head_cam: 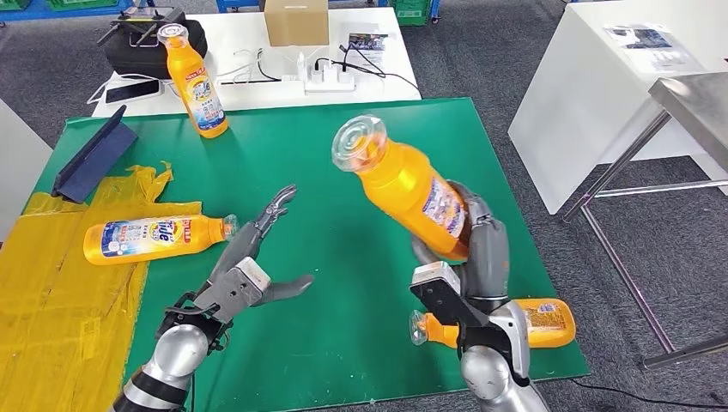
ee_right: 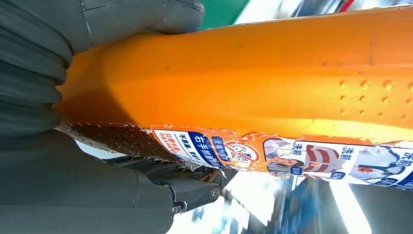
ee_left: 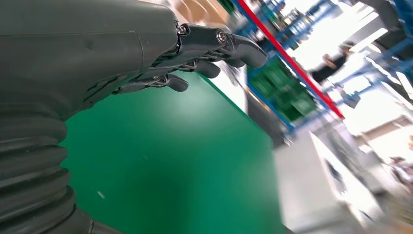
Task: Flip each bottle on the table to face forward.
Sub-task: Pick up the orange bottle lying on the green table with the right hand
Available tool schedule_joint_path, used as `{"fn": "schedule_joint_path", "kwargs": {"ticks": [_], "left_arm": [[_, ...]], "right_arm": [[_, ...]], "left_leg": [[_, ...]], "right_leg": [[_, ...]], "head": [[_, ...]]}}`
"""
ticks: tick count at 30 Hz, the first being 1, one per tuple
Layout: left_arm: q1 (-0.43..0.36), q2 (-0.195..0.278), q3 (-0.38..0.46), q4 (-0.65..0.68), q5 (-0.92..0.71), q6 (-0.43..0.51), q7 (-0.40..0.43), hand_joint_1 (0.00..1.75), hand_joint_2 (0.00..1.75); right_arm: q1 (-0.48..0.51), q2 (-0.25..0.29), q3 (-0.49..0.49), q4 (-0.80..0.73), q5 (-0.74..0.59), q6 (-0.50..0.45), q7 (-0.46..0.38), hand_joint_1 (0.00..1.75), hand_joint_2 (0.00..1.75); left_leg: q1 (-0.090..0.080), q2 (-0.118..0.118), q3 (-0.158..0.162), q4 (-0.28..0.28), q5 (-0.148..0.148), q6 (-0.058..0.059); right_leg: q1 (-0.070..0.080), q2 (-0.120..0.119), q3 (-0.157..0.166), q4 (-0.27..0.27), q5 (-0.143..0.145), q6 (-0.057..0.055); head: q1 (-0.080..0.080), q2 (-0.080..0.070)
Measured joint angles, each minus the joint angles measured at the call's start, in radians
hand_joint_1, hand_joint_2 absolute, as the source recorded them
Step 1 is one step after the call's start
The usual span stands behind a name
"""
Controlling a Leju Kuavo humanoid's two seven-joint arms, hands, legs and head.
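The right hand grasps an orange detergent bottle around its lower body and holds it clear of the green table mat; the bottle's long axis tilts up and away toward the robot's left, its clear cap the highest point. In the right wrist view the torn label runs along the side beside the fingers. The left hand hovers over the mat near the middle, released, fingers spread, holding nothing, and lies just left of the lifted bottle. A second bottle lies on its side on the yellow sheet, cap toward the centre, nearest the left hand. A third bottle stands upright at the far edge, and a fourth bottle lies at the near right edge, partly behind the right arm
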Motion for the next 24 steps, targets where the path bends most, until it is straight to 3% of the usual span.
{"fn": "schedule_joint_path", "kwargs": {"ticks": [5, 10, 15, 23, 24], "left_arm": [[-0.006, -0.005, -0.05, -0.034, 0.055, -0.032, -0.012, 0.0, 1.75], [-0.029, -0.014, -0.088, -0.044, 0.097, -0.042, -0.005, 0.0, 1.75], [-0.044, -0.018, -0.104, -0.044, 0.116, -0.044, -0.002, 0.0, 1.75], [-0.043, -0.018, -0.105, -0.041, 0.14, -0.043, 0.005, 0.0, 1.75], [-0.042, -0.018, -0.104, -0.04, 0.144, -0.042, 0.007, 0.07, 1.75]], "right_arm": [[-0.043, 0.042, 0.068, 0.09, -0.116, 0.181, -0.036, 1.75, 1.75], [-0.105, 0.076, 0.177, 0.244, -0.113, 0.281, -0.053, 1.75, 1.75], [-0.163, 0.085, 0.276, 0.373, -0.08, 0.299, -0.054, 1.75, 1.75], [-0.215, 0.086, 0.335, 0.464, -0.043, 0.3, -0.054, 1.75, 1.75], [-0.22, 0.086, 0.341, 0.472, -0.036, 0.299, -0.054, 1.75, 1.75]], "left_leg": [[0.0, 0.0, 0.0, 0.0, 0.0, 0.0], [0.001, 0.0, 0.0, 0.0, 0.0, 0.0], [0.001, 0.0, 0.0, 0.0, 0.0, 0.0], [0.001, 0.001, 0.0, 0.0, 0.0, 0.0], [0.001, 0.001, 0.0, 0.0, 0.0, 0.0]], "right_leg": [[0.0, 0.0, 0.0, 0.0, 0.0, 0.0], [0.0, 0.0, -0.001, 0.0, 0.0, 0.0], [0.0, 0.0, -0.001, 0.0, 0.0, 0.0], [0.0, 0.0, -0.002, 0.0, 0.0, 0.0], [0.0, 0.0, -0.002, 0.0, 0.0, 0.0]], "head": [[0.0, 0.0], [0.0, 0.0], [0.0, 0.0], [0.0, 0.0], [0.0, 0.0]]}}
